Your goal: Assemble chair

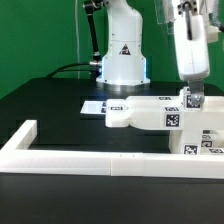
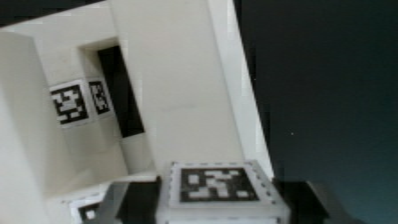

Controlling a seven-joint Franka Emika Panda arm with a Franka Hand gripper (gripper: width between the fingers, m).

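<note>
The gripper point(image 1: 190, 100) is seen low over the black table point(image 1: 50, 100), at the exterior view's right, and a small tagged white block point(image 2: 217, 188) is clamped between its narrowed fingers point(image 2: 118, 203). Just beside it, the larger chair piece point(image 1: 145, 113) is stood up, touching the white border wall point(image 1: 100, 158). The marker board point(image 1: 95, 106) is left alone behind. A risk is judged here: if the block is pushed in skewed, it could be jammed, or the larger piece shoved aside.
</note>
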